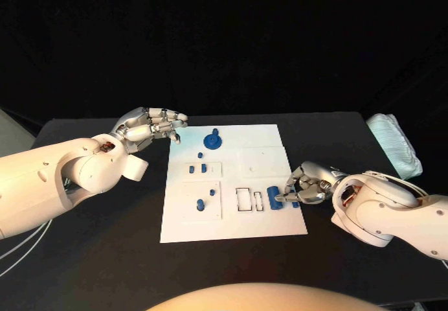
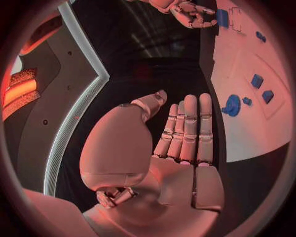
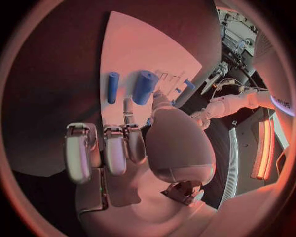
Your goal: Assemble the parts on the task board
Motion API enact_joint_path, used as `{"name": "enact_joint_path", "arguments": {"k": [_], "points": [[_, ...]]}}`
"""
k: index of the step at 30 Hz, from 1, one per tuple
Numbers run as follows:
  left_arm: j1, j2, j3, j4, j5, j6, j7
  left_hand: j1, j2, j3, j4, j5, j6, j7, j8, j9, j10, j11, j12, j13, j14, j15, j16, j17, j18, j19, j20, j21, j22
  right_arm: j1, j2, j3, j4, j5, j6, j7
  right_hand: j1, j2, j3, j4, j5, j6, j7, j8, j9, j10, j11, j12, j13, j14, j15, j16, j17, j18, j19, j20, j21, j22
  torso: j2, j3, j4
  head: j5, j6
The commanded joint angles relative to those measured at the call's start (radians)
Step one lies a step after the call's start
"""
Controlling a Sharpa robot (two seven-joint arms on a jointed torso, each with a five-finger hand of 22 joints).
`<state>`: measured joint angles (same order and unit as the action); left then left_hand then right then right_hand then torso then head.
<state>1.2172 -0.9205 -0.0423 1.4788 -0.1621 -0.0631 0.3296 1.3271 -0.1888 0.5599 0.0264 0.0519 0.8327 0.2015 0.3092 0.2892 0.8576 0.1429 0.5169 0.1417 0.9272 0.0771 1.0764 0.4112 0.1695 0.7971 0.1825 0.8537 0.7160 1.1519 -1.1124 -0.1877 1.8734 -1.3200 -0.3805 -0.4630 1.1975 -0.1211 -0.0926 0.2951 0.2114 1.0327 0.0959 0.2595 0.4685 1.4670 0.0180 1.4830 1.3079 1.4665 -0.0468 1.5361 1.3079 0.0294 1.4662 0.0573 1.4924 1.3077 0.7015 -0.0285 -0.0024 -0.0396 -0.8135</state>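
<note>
The white task board (image 1: 234, 220) lies in the middle of the black table. My right hand (image 1: 308, 184) is at the board's right edge; its thumb and one finger reach around a wide blue part (image 1: 274, 196) (image 3: 145, 86) that lies on the board beside two empty rectangular slots (image 1: 250, 199). A slimmer blue part (image 3: 113, 87) lies close by. My left hand (image 1: 154, 124) hovers off the board's far left corner, fingers apart and holding nothing. A round blue part (image 1: 213, 140) (image 2: 232, 104) stands at the board's far end, and several small blue parts (image 1: 197, 169) sit along its left half.
A pale ribbed bundle (image 1: 397, 144) lies at the table's far right edge. Bare black table (image 1: 103, 259) surrounds the board on the left and near sides. My right hand (image 2: 188, 12) also appears across the board in the left wrist view.
</note>
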Motion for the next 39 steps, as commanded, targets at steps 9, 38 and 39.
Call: {"name": "enact_joint_path", "arguments": {"k": [9, 38, 39], "points": [[0.000, 0.001, 0.001, 0.004, -0.004, 0.018, 0.009, -0.004, 0.006, -0.007, 0.000, 0.000, -0.007, -0.001, 0.001, 0.001, -0.007, 0.002, 0.008, -0.001, -0.005, 0.003, 0.002, 0.002, 0.014, 0.011, 0.000, -0.008, -0.004, -0.022, 0.047, 0.000, -0.025, -0.054, -0.020, -0.063, -0.020, 0.014, -0.011, 0.000, 0.007, -0.001, -0.006, 0.010, 0.004, 0.046, -0.005, 0.004, 0.171, 0.088, -0.008, 0.006, 0.175, -0.015, 0.089, -0.009, 0.000, 0.244, 0.000, 0.0013, 0.0019, 0.002, -0.012], [0.000, -0.006, 0.001, 0.006, -0.004, 0.019, -0.003, -0.002, 0.006, -0.007, 0.000, 0.000, -0.007, -0.001, 0.002, 0.002, -0.008, 0.002, 0.008, -0.001, -0.005, 0.003, 0.003, 0.002, 0.014, 0.013, 0.000, -0.010, -0.006, -0.032, 0.092, 0.000, -0.066, -0.008, -0.045, -0.085, 0.198, 0.035, 0.148, -0.006, 0.037, 0.030, -0.024, 0.033, -0.001, 0.063, -0.022, 0.021, 0.203, 0.088, -0.022, 0.007, 0.183, -0.016, 0.090, -0.019, 0.009, 0.246, -0.002, -0.0015, 0.0000, 0.001, -0.018], [0.000, -0.006, 0.001, 0.006, -0.004, 0.019, -0.003, -0.002, 0.006, -0.007, 0.000, 0.000, -0.007, -0.001, 0.002, 0.002, -0.008, 0.002, 0.008, -0.001, -0.005, 0.003, 0.003, 0.002, 0.014, 0.013, 0.000, -0.010, -0.006, -0.032, 0.091, 0.000, -0.063, 0.003, -0.055, -0.082, 0.197, 0.034, 0.151, -0.006, 0.039, 0.032, -0.025, 0.034, 0.000, 0.064, -0.023, 0.023, 0.204, 0.088, -0.022, 0.008, 0.184, -0.017, 0.090, -0.020, 0.012, 0.247, -0.002, -0.0011, -0.0001, 0.001, -0.017]]}}
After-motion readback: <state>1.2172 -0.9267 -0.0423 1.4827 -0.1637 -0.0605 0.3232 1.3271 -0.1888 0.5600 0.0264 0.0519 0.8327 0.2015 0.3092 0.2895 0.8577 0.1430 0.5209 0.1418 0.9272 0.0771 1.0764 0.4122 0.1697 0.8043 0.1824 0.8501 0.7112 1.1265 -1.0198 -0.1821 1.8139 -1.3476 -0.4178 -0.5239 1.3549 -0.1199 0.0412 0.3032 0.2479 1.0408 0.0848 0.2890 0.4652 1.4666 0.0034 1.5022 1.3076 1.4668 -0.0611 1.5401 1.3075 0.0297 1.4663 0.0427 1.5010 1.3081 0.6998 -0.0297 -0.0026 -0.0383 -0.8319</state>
